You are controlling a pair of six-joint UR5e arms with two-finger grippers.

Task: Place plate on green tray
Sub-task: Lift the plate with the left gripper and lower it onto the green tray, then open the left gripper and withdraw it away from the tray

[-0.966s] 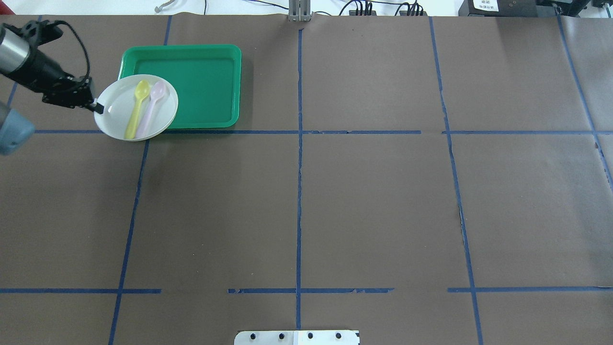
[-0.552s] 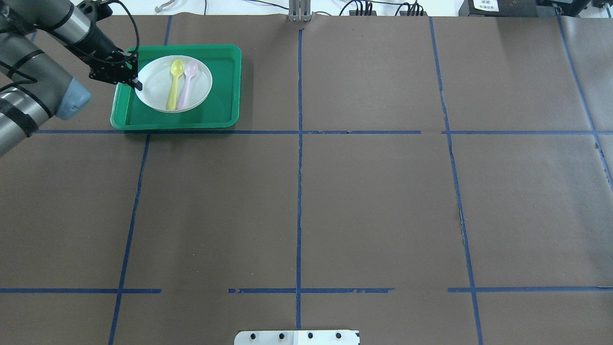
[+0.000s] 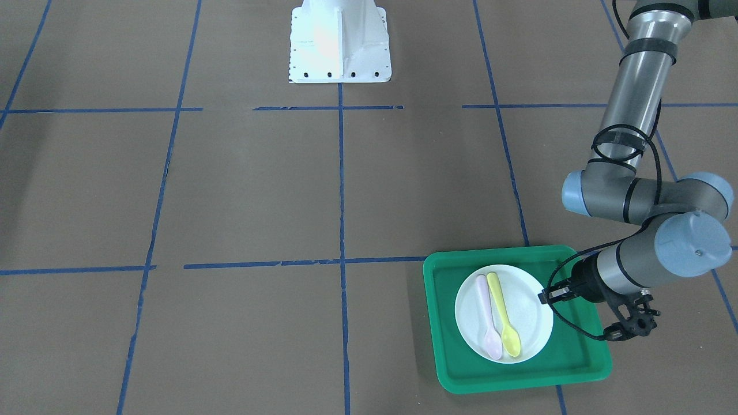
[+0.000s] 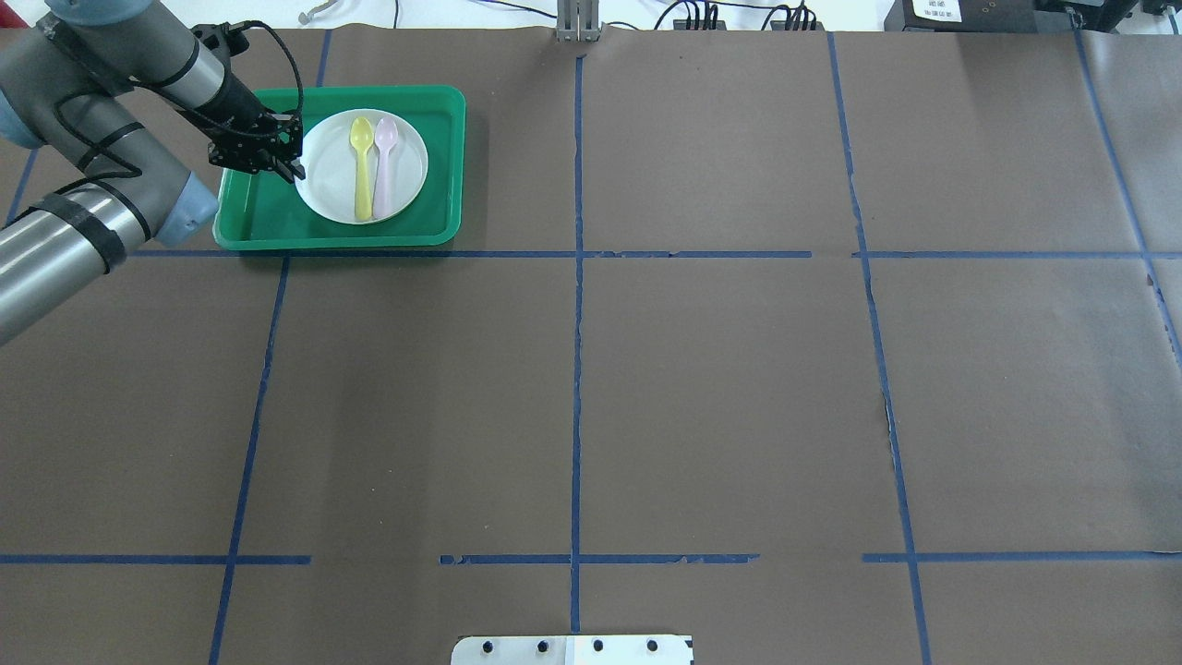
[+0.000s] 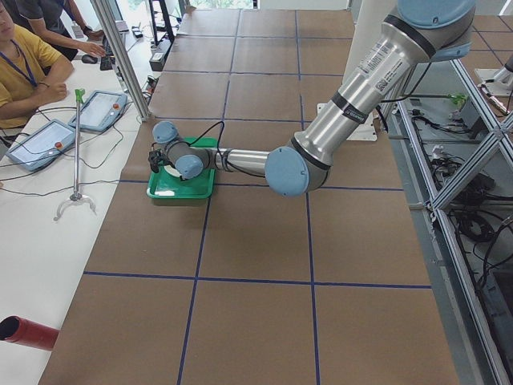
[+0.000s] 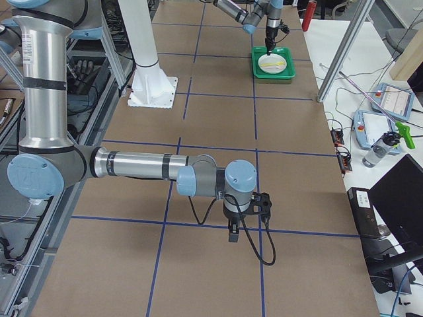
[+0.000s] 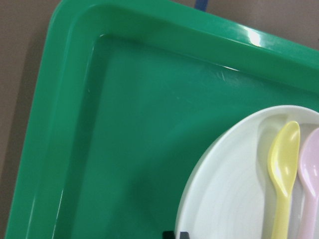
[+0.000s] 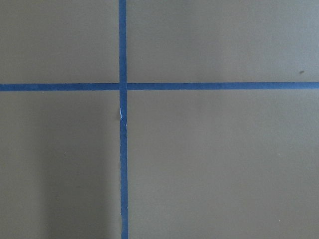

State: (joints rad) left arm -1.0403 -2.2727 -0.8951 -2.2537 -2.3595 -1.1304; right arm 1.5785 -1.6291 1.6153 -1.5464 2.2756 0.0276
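Whereas overhanging its corner before, the plate (image 4: 321, 159) is being held over the green tray (image 4: 259, 220), clamped by the left gripper (image 4: 297, 172); the right gripper's (image 6: 232, 236) state cannot be told.

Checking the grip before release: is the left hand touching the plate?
Touching. In the front-facing view the left hand pinches the rim of the plate, no gap.

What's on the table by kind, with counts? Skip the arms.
tray: 1 (green)
plate: 1 (white, in the tray)
spoons: 2, both on the plate: yellow spoon, pink spoon
Total: 4
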